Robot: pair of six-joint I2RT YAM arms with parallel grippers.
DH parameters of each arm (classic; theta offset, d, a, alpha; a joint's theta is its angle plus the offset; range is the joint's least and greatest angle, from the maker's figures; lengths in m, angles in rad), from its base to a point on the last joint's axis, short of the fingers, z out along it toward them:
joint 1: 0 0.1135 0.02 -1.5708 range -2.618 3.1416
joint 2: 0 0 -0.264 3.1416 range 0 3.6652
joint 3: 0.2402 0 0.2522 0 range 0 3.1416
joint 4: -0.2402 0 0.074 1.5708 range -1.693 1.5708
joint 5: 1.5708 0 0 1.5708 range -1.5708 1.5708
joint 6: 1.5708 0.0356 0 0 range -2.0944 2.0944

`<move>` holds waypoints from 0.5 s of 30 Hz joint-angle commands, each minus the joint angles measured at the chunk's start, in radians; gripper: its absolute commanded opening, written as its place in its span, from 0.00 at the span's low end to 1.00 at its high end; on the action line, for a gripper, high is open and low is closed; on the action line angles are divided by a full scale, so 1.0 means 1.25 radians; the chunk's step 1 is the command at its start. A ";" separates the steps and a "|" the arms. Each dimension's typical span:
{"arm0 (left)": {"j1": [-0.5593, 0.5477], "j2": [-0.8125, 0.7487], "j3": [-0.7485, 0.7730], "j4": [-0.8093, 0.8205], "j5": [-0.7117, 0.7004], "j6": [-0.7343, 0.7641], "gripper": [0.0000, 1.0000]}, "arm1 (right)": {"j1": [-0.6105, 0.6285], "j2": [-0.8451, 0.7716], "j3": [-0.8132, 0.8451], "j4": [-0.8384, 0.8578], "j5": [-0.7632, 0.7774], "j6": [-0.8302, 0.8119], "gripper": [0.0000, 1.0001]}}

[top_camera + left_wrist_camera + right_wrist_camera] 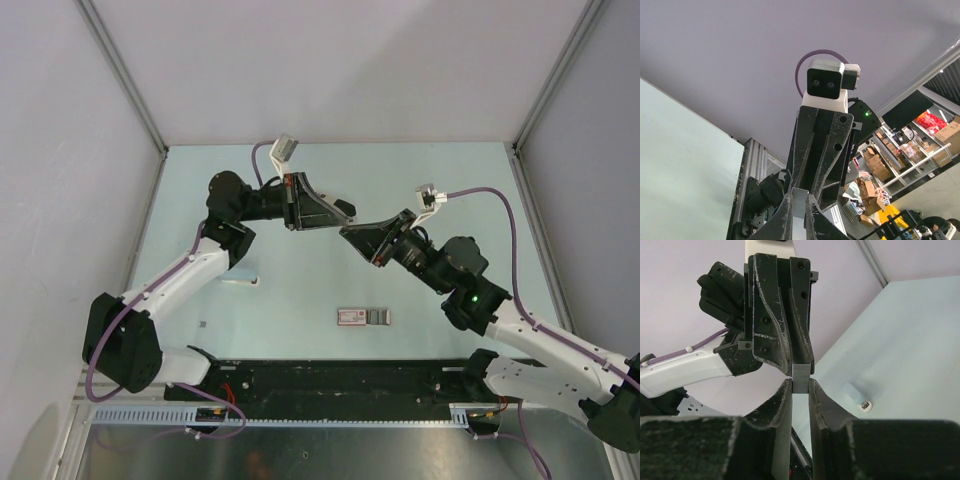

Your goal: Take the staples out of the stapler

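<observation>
A short grey strip of staples (801,378) hangs in mid-air between the two grippers, which meet tip to tip above the table's middle. My left gripper (346,211) is shut on one end of the strip; in its wrist view the staples (799,206) sit between its fingertips (783,212). From the other side, my right gripper (800,383) has its fingertips pressed against both sides of the strip's other end. In the top view the right gripper (347,232) points up-left at the left one. The stapler lies on the table in the top view.
A flat pink-and-white box (363,317) lies on the pale green table (300,300) near the front. A pale blue rounded block (240,281) lies beside the left arm, the same block (857,396) showing in the right wrist view. White walls enclose the table.
</observation>
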 commanded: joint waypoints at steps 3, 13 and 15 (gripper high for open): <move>-0.002 -0.025 0.001 -0.009 -0.005 0.026 0.17 | 0.001 0.000 0.037 0.031 0.005 -0.017 0.13; 0.009 -0.032 0.038 -0.119 -0.009 0.097 0.74 | 0.001 -0.015 0.045 -0.082 0.018 -0.033 0.07; 0.021 -0.032 0.059 -0.185 -0.018 0.142 0.77 | -0.001 -0.027 0.049 -0.159 0.029 -0.038 0.07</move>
